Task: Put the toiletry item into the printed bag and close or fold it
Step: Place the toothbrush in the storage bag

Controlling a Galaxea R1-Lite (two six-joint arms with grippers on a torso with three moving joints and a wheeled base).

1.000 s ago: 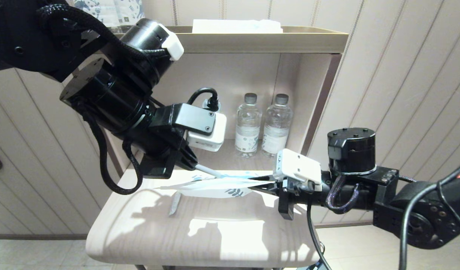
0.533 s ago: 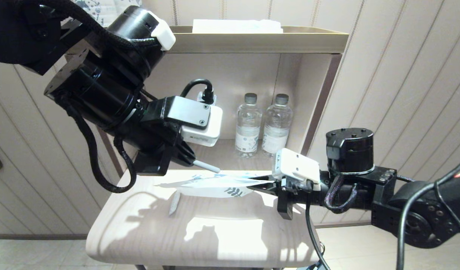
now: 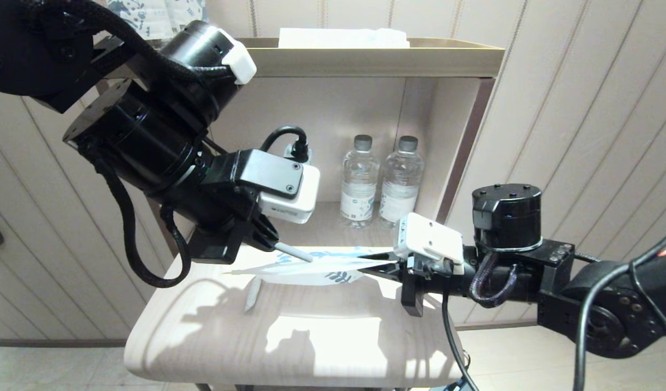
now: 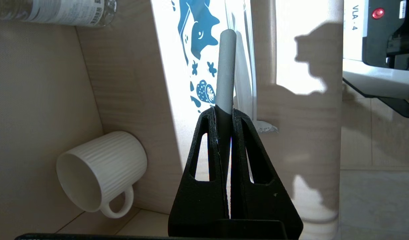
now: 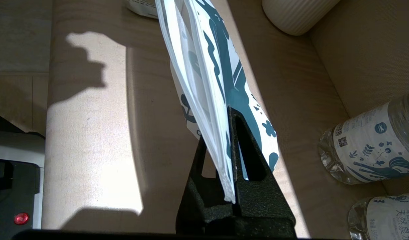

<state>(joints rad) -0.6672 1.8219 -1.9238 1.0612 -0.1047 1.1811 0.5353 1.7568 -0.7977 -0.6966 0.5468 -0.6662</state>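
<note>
My left gripper (image 3: 272,243) is shut on the toiletry item (image 3: 294,252), a slim pale grey toothbrush handle that sticks out from the fingers; its bristle head is hidden. The handle's free end slants down to the upper edge of the printed bag (image 3: 311,266). In the left wrist view the handle (image 4: 225,73) lies over the bag's blue print (image 4: 177,66). My right gripper (image 3: 384,264) is shut on the bag's right end and holds it edge-up just above the table. The right wrist view shows the bag's white layers (image 5: 208,73) pinched between the fingers (image 5: 248,160).
Two water bottles (image 3: 359,184) (image 3: 399,182) stand in the shelf niche behind the bag. A white ribbed mug (image 4: 101,170) stands upright near the wall. A short pale strip (image 3: 253,294) lies on the rounded table (image 3: 257,347) under the bag's left end.
My left gripper drew back up and to the left with the toothbrush, then dipped, bringing the handle's end down onto the bag's edge. The right gripper and bag have stayed put.
</note>
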